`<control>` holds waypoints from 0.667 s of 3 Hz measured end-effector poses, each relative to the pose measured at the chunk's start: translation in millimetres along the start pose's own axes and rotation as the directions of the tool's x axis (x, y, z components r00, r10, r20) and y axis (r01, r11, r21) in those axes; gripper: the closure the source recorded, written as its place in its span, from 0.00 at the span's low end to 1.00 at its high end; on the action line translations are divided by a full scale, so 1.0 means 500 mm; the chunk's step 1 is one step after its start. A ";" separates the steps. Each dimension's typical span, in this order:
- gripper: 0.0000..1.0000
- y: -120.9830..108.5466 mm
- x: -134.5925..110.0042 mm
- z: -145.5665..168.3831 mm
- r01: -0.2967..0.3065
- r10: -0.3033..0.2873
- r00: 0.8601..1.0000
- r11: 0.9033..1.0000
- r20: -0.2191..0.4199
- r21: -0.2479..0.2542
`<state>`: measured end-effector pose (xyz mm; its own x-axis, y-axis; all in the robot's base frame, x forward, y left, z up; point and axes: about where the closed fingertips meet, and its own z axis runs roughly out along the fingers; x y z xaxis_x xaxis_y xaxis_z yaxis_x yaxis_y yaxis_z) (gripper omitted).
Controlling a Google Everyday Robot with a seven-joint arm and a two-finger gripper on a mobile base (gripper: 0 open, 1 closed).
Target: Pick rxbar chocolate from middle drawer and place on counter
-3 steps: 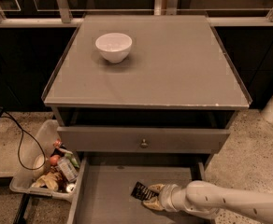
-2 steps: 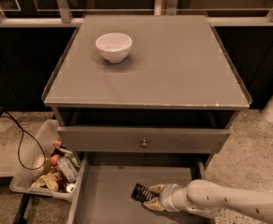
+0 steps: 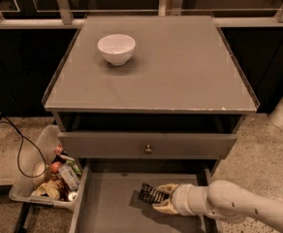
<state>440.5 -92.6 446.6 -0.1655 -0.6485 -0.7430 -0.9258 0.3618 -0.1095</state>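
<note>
The middle drawer [image 3: 107, 208] is pulled open at the bottom of the view, with a flat grey floor. My gripper [image 3: 163, 199] reaches in from the right on a white arm and is shut on the rxbar chocolate [image 3: 151, 194], a small black bar with pale lettering. The bar is tilted in the fingers, above the drawer floor near its middle right. The counter [image 3: 180, 67] is the wide grey cabinet top above.
A white bowl [image 3: 116, 48] stands on the counter at the back left. A grey drawer front with a round knob [image 3: 148, 149] sits above the open drawer. A clear plastic bin of clutter [image 3: 44, 176] and a black cable [image 3: 19, 152] lie on the floor at left.
The gripper and the bar have risen from the drawer floor. Nothing else has moved.
</note>
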 end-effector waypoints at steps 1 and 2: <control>1.00 -0.014 -0.063 -0.092 0.034 -0.035 0.999 0.999 0.029 0.021; 1.00 -0.039 -0.132 -0.189 0.056 -0.057 0.998 0.998 0.026 0.040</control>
<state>437.3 -120.1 560.0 -0.1034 -0.6509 -0.7521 -0.9194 0.3510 -0.1774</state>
